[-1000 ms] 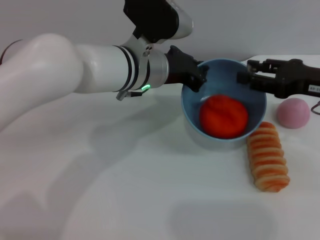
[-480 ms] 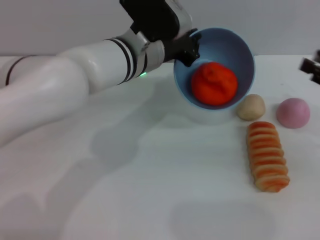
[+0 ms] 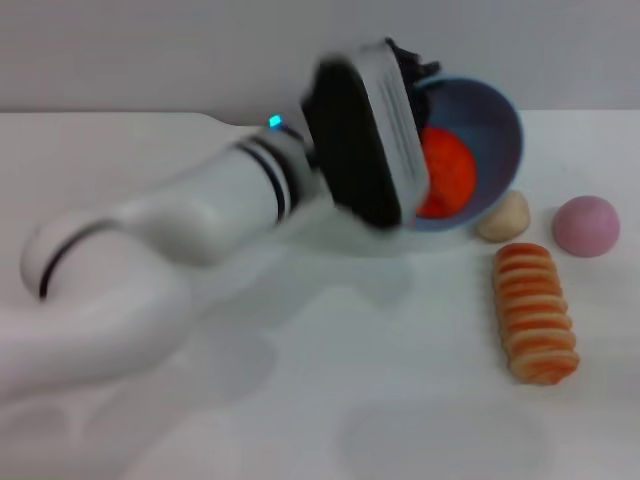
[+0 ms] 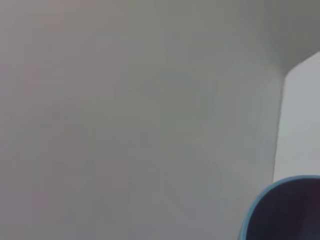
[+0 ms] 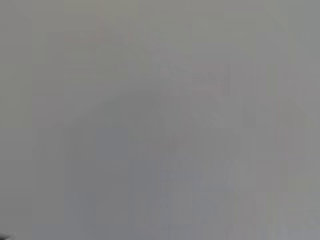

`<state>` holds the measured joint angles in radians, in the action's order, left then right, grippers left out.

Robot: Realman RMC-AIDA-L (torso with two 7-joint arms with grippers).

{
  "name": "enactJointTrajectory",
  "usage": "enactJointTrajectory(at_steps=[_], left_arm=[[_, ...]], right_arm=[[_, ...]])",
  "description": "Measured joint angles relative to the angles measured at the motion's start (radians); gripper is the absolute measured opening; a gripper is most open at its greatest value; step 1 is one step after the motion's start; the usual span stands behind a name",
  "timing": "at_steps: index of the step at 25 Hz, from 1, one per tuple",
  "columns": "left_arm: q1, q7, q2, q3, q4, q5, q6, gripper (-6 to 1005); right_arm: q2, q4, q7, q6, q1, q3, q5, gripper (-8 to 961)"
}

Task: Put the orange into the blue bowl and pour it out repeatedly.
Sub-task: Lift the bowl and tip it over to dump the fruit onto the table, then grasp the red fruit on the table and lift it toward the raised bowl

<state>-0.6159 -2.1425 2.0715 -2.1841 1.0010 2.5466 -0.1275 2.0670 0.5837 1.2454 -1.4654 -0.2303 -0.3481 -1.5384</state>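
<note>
The blue bowl (image 3: pixel 490 130) is held tipped on its side above the far tabletop (image 3: pixel 400 380) by the left claw (image 3: pixel 415 70), clenched on its rim. The orange (image 3: pixel 445 172) is seen inside it, near a striped bread roll (image 3: pixel 537 312).

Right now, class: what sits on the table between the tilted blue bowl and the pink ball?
In the head view, a small beige ball sits between the blue bowl and the pink ball, just under the bowl's rim.

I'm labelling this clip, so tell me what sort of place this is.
Probably a lab bench for robot practice, not a kitchen. A plain white table stands against a bare grey wall, holding only toy food: a striped bread roll, a small beige ball and a pink ball. The left arm tilts a blue bowl with an orange inside.
</note>
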Motion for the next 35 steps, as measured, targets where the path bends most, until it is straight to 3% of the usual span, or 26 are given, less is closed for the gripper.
enactJointTrajectory(at_steps=[6, 12, 18, 21, 22, 23, 26, 28, 29, 30, 32, 35], left_arm=[[0.097, 0.304, 0.005, -0.152, 0.001, 0.053, -0.27, -1], [0.156, 0.497, 0.005, -0.194, 0.003, 0.046, -0.379, -1], [0.197, 0.526, 0.006, -0.211, 0.0, 0.035, -0.459, 0], [0.197, 0.505, 0.007, -0.202, 0.014, -0.083, -0.453, 0], [0.18, 0.49, 0.007, -0.175, 0.036, -0.238, -0.409, 0], [0.18, 0.49, 0.007, -0.175, 0.036, -0.238, -0.409, 0], [0.151, 0.48, 0.004, -0.092, 0.074, -0.467, -0.271, 0], [0.124, 0.478, 0.0, 0.008, 0.094, -0.64, -0.096, 0], [0.124, 0.478, 0.0, 0.008, 0.094, -0.64, -0.096, 0], [0.093, 0.464, -0.001, 0.122, 0.092, -0.771, 0.081, 0], [0.072, 0.429, -0.003, 0.19, 0.078, -0.828, 0.18, 0], [0.017, 0.308, -0.007, 0.329, 0.02, -0.874, 0.369, 0]], right_arm=[[-0.001, -0.053, -0.041, 0.003, -0.022, 0.042, -0.001, 552], [-0.002, -0.058, -0.042, 0.013, -0.044, 0.037, -0.005, 552], [-0.002, -0.064, -0.042, 0.006, -0.056, 0.039, -0.001, 551], [-0.002, -0.067, -0.031, 0.004, -0.064, 0.04, 0.0, 551], [-0.002, -0.069, -0.017, 0.004, -0.071, 0.036, -0.001, 551], [-0.002, -0.069, -0.017, 0.004, -0.071, 0.036, -0.001, 551], [-0.004, -0.063, 0.045, 0.009, -0.079, 0.034, -0.006, 551], [-0.016, -0.058, 0.114, 0.009, -0.084, 0.031, -0.008, 551], [-0.024, -0.056, 0.15, 0.007, -0.086, 0.025, -0.009, 551], [-0.034, -0.054, 0.197, 0.002, -0.088, 0.009, -0.01, 551], [-0.06, -0.039, 0.294, -0.015, -0.093, -0.05, -0.012, 551], [-0.075, 0.0, 0.373, -0.037, -0.102, -0.118, -0.046, 552]])
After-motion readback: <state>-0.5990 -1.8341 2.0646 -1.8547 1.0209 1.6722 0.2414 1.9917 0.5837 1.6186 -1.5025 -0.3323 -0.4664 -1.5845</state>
